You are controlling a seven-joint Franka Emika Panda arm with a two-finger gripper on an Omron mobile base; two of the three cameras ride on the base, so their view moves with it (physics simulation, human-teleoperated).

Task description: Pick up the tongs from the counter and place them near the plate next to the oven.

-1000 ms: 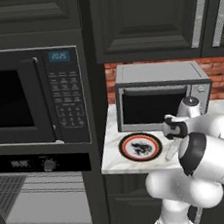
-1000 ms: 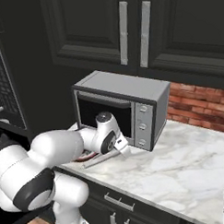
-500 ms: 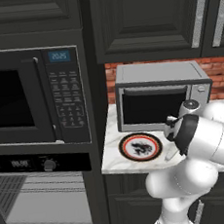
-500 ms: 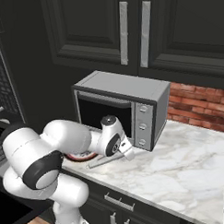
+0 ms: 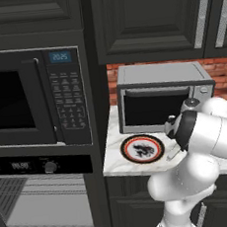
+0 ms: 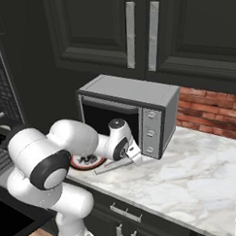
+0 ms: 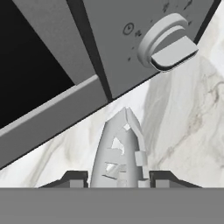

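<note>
My gripper [image 6: 133, 156] is shut on the tongs [image 6: 112, 165], slim silver-grey metal, which slant low over the white marble counter [image 6: 191, 185] in front of the silver toaster oven. Their free end reaches toward the right rim of the plate [image 6: 86, 162]. In the hand view the tongs [image 7: 120, 151] stand between my two dark fingertips [image 7: 75, 178], just below the toaster oven's knob. From the left base view the red-rimmed plate [image 5: 142, 148] lies at the counter's left end, the oven [image 5: 41, 205] is lower left, and my arm hides most of the tongs. Whether the tongs touch the counter I cannot tell.
The silver countertop toaster oven stands right behind the gripper, its knob [image 7: 168, 43] very close. A black built-in microwave with keypad [image 5: 64, 98] sits above the oven. Dark cabinets hang overhead. Brick wall [image 6: 212, 116] backs the counter, with bare marble to the right.
The arm's elbow has swung up and over. The gripper, still shut on the tongs, has drifted a little lower and further from the plate in front of the toaster oven.
</note>
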